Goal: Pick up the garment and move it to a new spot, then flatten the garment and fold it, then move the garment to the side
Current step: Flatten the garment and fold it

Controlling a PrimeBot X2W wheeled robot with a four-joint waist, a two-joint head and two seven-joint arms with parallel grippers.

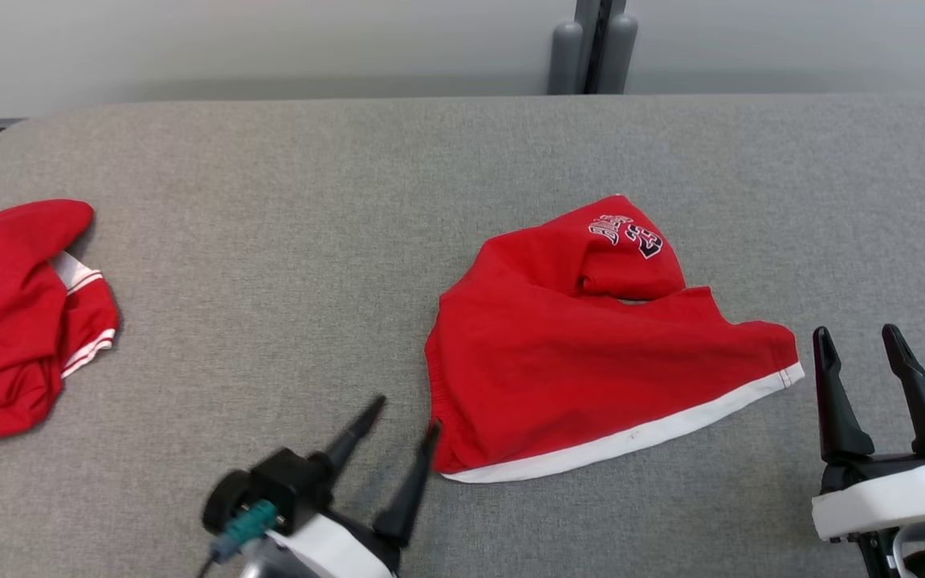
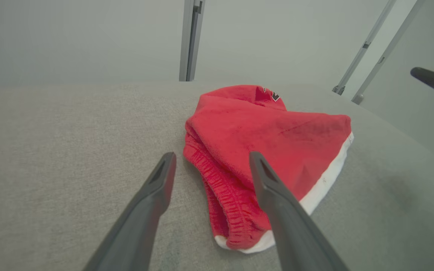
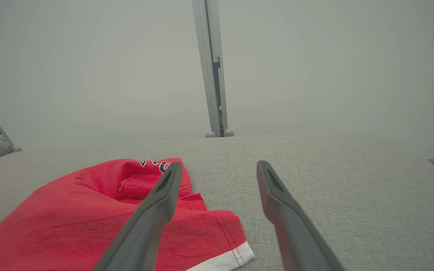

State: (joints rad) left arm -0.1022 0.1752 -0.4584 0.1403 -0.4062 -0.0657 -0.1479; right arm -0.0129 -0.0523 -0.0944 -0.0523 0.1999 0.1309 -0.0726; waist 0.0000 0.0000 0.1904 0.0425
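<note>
second red garment (image 1: 13, 321), grey fabric table (image 1: 286, 209)

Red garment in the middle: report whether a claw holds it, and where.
Nothing is held. The left claw is open at the waistband edge of the garment; the right claw is open, off its hem.

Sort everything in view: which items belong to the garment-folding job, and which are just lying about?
In the job: crumpled red fabric shorts with white hem; left end effector, open beside them; right end effector, open; grey fabric table they lie on.
Lying about: heap of red white-striped clothing at the table's left edge; grey upright posts behind.
</note>
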